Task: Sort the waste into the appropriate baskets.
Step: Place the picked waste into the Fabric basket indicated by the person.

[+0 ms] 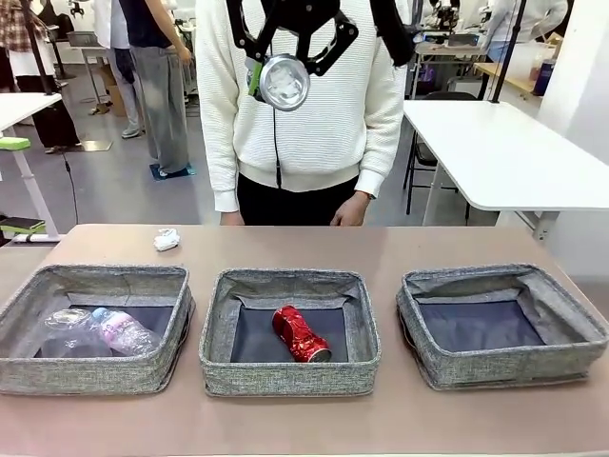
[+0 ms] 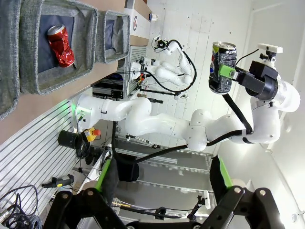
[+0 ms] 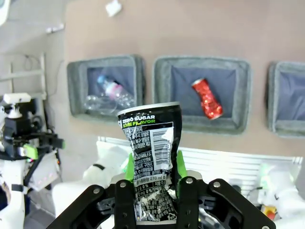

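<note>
While pinching dark can high above table in right gripper | left gripper spread, empty | risked bounce-out from middle basket if dropped.

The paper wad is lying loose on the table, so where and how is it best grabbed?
Probably across its middle, coming straight down from above. The white paper wad is a low crumpled lump on bare table, apart from the rim of the left basket, so the jaws can drop either side. It lies on the robot's left, suiting the open left gripper.
</note>
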Tool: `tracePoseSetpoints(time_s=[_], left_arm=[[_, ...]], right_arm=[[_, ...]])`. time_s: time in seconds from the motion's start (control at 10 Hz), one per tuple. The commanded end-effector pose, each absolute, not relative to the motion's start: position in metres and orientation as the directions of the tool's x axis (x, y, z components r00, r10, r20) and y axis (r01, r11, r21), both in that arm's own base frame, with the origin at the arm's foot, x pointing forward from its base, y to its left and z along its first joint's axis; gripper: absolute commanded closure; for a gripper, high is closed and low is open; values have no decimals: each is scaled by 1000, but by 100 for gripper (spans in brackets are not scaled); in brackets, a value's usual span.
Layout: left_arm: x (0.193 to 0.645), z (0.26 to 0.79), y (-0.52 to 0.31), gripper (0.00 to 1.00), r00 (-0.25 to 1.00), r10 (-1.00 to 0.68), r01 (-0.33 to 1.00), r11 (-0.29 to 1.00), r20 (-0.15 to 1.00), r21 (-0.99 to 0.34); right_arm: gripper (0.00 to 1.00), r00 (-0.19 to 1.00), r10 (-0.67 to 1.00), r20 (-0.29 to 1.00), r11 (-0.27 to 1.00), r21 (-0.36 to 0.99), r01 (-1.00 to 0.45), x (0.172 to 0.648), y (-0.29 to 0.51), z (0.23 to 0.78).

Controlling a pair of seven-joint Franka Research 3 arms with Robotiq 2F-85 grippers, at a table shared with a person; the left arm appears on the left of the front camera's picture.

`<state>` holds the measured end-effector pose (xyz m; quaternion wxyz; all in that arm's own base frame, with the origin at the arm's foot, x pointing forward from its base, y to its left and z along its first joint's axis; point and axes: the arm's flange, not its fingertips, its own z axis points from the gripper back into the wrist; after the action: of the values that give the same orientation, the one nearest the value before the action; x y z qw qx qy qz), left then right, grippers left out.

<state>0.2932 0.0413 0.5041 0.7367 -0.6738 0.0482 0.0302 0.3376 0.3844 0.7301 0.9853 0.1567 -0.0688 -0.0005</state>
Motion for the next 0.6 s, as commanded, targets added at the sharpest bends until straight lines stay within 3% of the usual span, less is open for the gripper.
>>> tracePoseSetpoints(time_s=[0.0,0.5], left_arm=[[292,509,41,0,992,-23,-122,70,-124,-990],[292,509,41,0,992,-23,-122,70,-124,-990]], right_arm=[[65,993,-31,117,947,321,-8,335,382,728],[65,993,-31,117,947,321,-8,335,382,728]])
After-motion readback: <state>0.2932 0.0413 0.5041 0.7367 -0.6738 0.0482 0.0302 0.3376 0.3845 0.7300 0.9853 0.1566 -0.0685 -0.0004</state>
